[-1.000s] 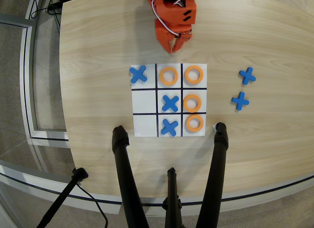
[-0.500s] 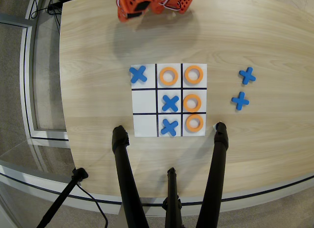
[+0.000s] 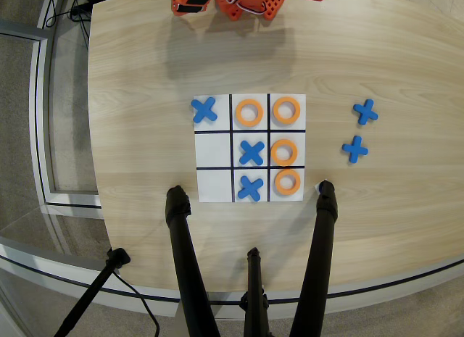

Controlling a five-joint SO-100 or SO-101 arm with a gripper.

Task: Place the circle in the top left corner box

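At the far edge of the table (image 3: pixel 138 76), along the top of the overhead view, only a folded part of the orange arm (image 3: pixel 246 2) shows. I cannot make out the gripper in that cluster, so I cannot tell whether its fingers are spread or closed; nothing seems to be held over the board. Well below it lies the paper grid (image 3: pixel 214 185). The corner cell diagonally opposite the one with the blue cross (image 3: pixel 204 109) is the lower right cell (image 3: pixel 301 196) in this view, and an orange ring (image 3: pixel 288 181) lies in it, so I judge the placing done. That ring sits high in its cell, against the black line above, and very near the ring in the middle right cell (image 3: pixel 283 152). Two more rings (image 3: pixel 249 112) fill the top row, and other crosses (image 3: pixel 251 153) occupy the middle column. Two spare crosses (image 3: pixel 366 111) lie off the paper on the right. The risk from here is a correcting nudge: fingers coming down on so crowded a column could catch the neighbouring ring and push both across the line, or drag the loose sheet. The black tripod legs (image 3: pixel 322 235) standing just beside that corner also leave little room.
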